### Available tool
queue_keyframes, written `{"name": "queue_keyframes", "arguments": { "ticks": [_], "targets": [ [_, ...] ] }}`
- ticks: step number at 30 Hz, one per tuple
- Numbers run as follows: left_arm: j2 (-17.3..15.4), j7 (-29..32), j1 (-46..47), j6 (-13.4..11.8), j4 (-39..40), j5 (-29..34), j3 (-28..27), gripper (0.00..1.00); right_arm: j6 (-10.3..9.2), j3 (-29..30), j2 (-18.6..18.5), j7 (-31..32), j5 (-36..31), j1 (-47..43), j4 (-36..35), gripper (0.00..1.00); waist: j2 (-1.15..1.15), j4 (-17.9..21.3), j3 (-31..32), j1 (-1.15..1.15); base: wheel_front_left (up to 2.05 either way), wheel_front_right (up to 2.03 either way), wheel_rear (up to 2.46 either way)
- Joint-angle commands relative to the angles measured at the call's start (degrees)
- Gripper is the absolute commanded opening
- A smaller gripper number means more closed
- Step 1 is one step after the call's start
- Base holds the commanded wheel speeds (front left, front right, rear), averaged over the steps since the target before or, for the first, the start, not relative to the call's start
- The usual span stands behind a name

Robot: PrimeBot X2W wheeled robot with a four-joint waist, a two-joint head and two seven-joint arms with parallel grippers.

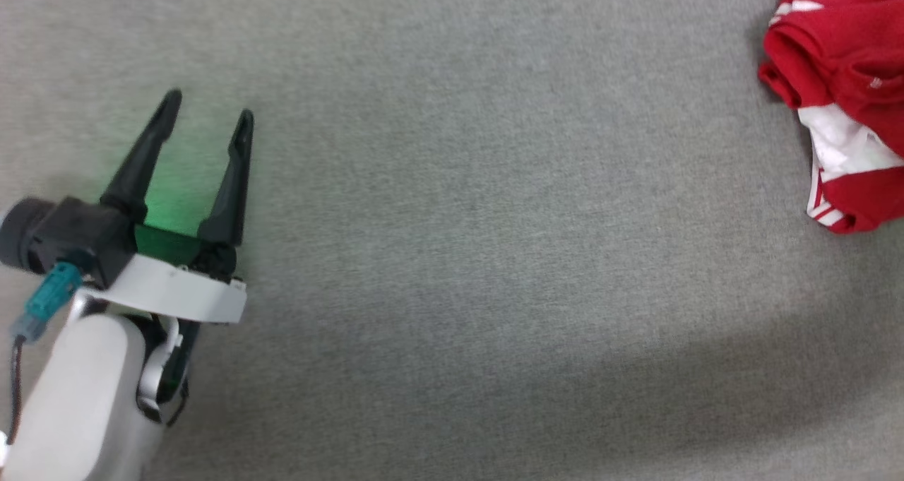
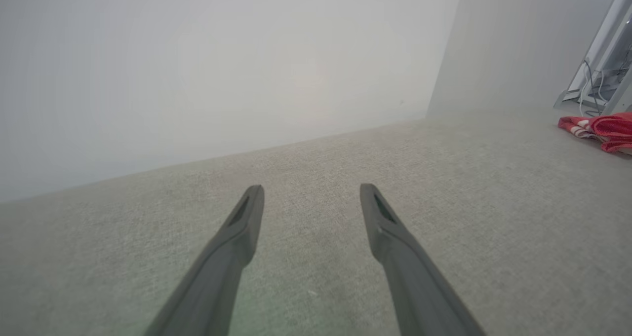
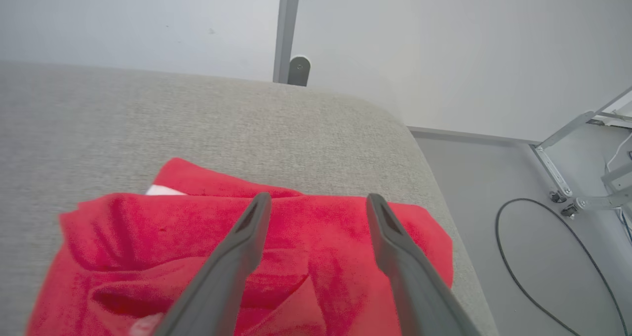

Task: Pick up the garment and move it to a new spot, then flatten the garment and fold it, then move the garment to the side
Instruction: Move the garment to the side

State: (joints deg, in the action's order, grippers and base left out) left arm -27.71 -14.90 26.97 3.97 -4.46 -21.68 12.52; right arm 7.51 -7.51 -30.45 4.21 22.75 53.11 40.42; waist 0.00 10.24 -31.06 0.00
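Note:
The garment (image 1: 844, 107) is a bright red jersey with white lining and striped trim, lying crumpled at the right edge of the grey padded surface (image 1: 452, 255) in the head view. It also shows small at the far right in the left wrist view, garment (image 2: 600, 128). My left gripper (image 1: 208, 121) hovers open over bare fabric at the lower left, far from the garment, with nothing between its fingers (image 2: 247, 217). In the right wrist view my right gripper (image 3: 318, 205) stands open just above the bunched garment (image 3: 148, 237), its jaws wide apart and holding nothing.
The padded surface's rounded corner and right edge (image 3: 434, 178) drop to a grey floor with a black cable (image 3: 518, 257) and a metal frame (image 3: 568, 173). A grey post (image 3: 289, 30) stands behind the surface. White walls (image 2: 197, 69) lie beyond.

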Motion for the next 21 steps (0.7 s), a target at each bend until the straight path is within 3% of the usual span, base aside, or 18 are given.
{"name": "queue_keyframes", "arguments": {
  "ticks": [1, 12, 21],
  "targets": [
    [1.2, -0.3, -1.5, 0.0, -1.0, -0.4, -1.0, 1.00, -0.04, -1.9, 0.6, -1.3, 0.8, -2.1, -1.6, 1.00, 0.00, -3.4, 4.2, 0.00, 0.00, 0.00, 0.00],
    [9.1, -0.3, -9.8, 2.1, -6.0, -0.7, -8.1, 1.00, -0.04, -7.5, 7.8, -9.7, 2.7, -13.2, -4.2, 1.00, 0.00, -9.9, 12.4, 0.00, 0.00, 0.00, 0.00],
    [12.8, -0.3, -14.9, 3.1, -7.8, 1.1, -12.3, 1.00, -0.04, -8.1, 12.9, -16.4, 5.4, -20.3, -6.2, 1.00, 0.00, -12.3, 18.4, 0.00, 0.00, 0.00, 0.00]
  ]
}}
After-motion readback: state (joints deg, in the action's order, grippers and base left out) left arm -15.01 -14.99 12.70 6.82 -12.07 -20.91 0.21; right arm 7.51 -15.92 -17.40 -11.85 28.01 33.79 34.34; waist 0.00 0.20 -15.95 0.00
